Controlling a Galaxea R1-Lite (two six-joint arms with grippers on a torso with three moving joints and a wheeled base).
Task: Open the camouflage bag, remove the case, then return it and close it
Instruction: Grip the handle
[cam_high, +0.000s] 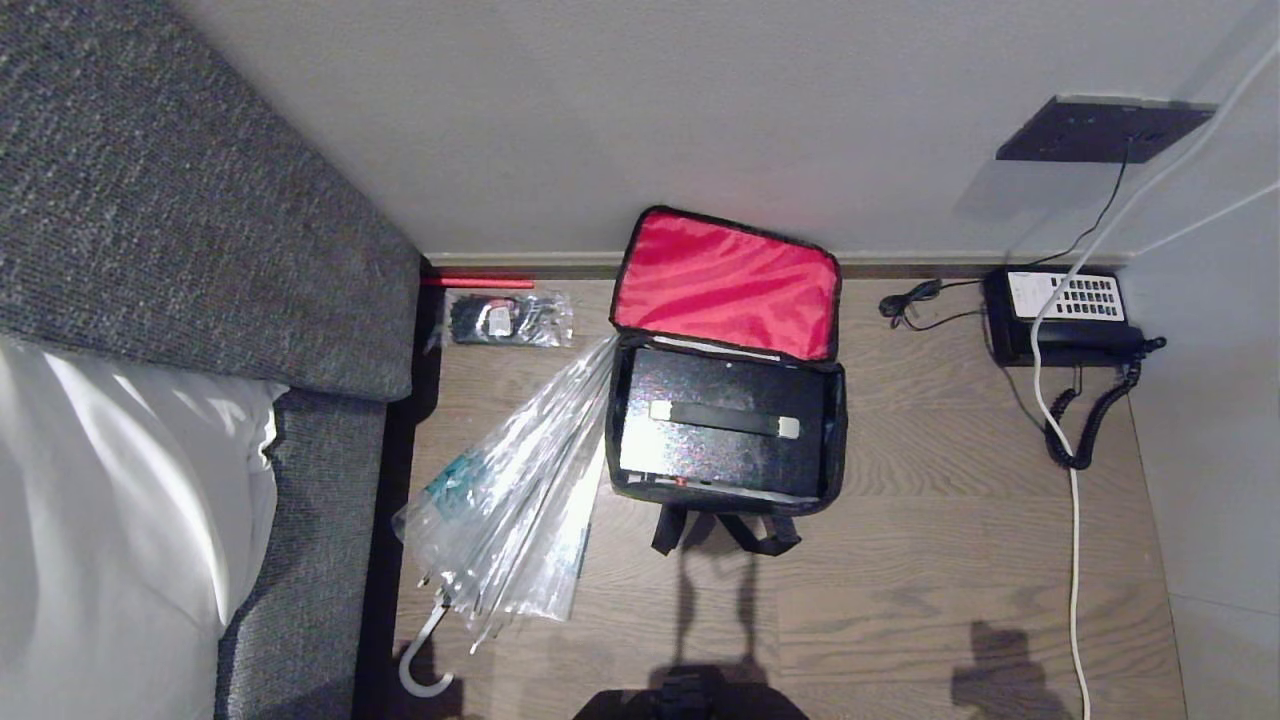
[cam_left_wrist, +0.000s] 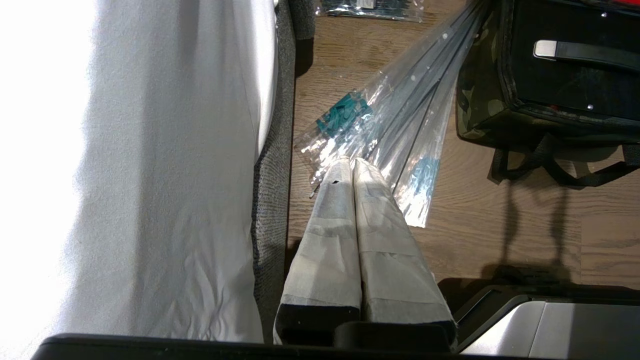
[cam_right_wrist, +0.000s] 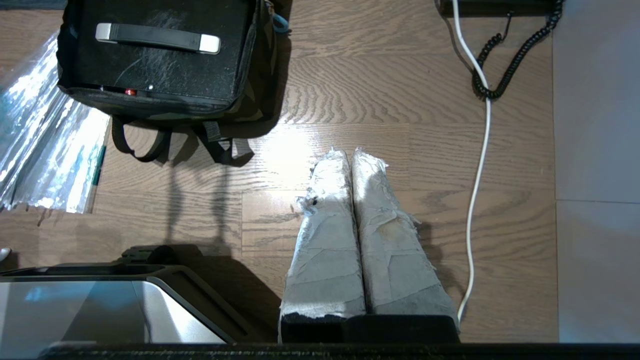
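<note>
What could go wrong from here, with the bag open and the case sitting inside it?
1. The clear umbrella leans against the camouflage bag; pulling the case out by its handle may drag or tip it.
2. The case fills the bag closely, so it may snag on the zipper edging.
3. The red-lined lid stands against the wall and could flop down mid-lift. Both grippers, left and right, are shut and clear of the bag.

A plain off-white wall (cam_high: 560, 110) fills the top of the frame, meeting a brown wood-grain plank floor (cam_high: 930, 560) along a low skirting board. At the left stands a grey woven-fabric sofa (cam_high: 170, 210) with a white cushion (cam_high: 110, 500). A black rectangular wall socket plate (cam_high: 1100, 128) sits upper right.
</note>
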